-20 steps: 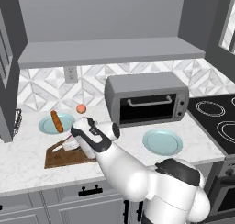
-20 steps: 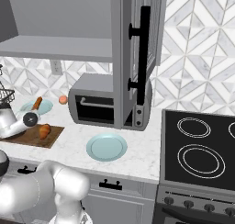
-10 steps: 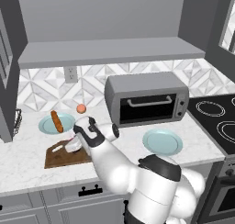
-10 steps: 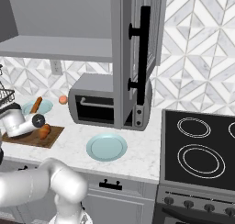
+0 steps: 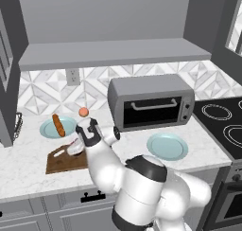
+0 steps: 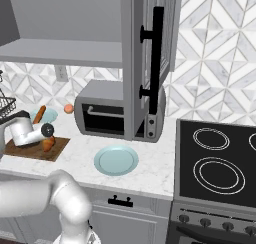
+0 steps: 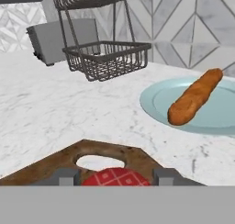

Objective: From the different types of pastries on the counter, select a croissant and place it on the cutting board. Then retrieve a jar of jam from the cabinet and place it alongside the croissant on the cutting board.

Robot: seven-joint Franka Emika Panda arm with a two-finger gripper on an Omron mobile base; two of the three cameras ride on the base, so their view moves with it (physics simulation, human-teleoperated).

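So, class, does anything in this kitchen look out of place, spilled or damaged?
The cabinet door stands wide open, swung out in front of the toaster oven. Nothing is spilled or damaged: the croissant lies on the cutting board, the jar sits between the jaws, the long pastry on its plate.

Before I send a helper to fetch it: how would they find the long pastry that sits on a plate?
Start at the toaster oven on the counter and look to its left, along the backsplash. There a pale blue plate lies just behind the wooden cutting board. The baguette-like pastry lies on it: long, thin and brown, unlike the small round orange item nearby and the other blue plate, which holds nothing.
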